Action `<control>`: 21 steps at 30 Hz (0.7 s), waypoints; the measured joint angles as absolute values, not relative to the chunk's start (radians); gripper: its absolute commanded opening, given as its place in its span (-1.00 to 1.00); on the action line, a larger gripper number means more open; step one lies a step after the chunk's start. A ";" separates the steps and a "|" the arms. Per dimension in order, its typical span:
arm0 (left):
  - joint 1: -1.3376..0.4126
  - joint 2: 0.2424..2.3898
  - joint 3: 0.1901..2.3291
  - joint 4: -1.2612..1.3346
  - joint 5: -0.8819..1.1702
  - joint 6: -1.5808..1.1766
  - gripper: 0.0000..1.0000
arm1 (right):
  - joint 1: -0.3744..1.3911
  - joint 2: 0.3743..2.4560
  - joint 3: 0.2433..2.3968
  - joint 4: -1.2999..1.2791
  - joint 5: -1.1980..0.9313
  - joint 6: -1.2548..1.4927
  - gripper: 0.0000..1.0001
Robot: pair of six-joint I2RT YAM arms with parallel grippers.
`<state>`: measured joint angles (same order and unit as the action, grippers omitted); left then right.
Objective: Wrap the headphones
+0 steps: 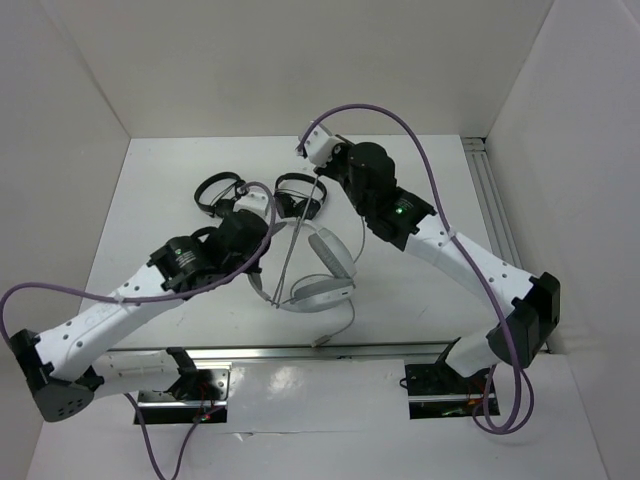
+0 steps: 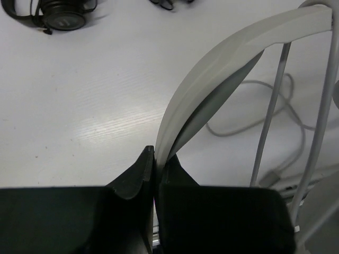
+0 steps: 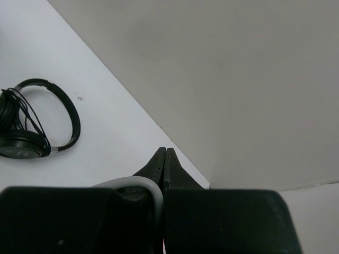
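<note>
Left gripper is clamping the light grey-white over-ear headphones; right gripper is pinching their thin grey cable taut — you're risking slippage.

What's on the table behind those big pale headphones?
One small black on-ear headset and a second black headset lie on the white table beyond the pale grey over-ear headphones. The left arm and right arm overlap both, hiding parts.

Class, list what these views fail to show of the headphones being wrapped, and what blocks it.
- Top view: how the left gripper holds the headphones, under its own wrist.
- Left wrist view: the ear cups, cut off at the right edge.
- Right wrist view: where the right gripper meets the cable, behind its black body.
- Black headphones: partly under both arms, top view.
</note>
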<state>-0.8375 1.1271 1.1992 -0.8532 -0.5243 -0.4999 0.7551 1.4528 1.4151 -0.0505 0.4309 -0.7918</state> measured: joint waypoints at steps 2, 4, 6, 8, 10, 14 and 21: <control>-0.865 1.092 1.235 -0.875 -0.498 -0.495 -1.00 | 0.755 1.459 1.415 -0.033 0.414 -0.789 -1.00; -0.874 1.065 1.257 -0.895 -0.469 -0.480 -1.00 | 0.753 1.475 1.424 -0.030 0.381 -0.775 -1.00; -0.873 1.041 1.278 -0.921 -0.453 -0.469 -1.00 | 0.746 1.504 1.447 -0.047 0.329 -0.757 -1.00; -0.873 1.014 1.306 -0.951 -0.451 -0.456 -1.00 | 0.737 1.530 1.465 -0.066 0.270 -0.740 -1.00; -0.873 0.993 1.359 -0.987 -0.466 -0.444 -1.00 | 0.731 1.546 1.472 -0.083 0.226 -0.722 -1.00; -0.874 0.973 1.505 -1.061 -0.521 -0.448 -1.00 | 0.717 1.554 1.463 -0.087 0.091 -0.624 -1.00; -0.876 1.037 1.760 -1.116 -0.555 -0.451 -1.00 | 0.665 1.596 1.346 0.030 -0.277 -0.334 -0.88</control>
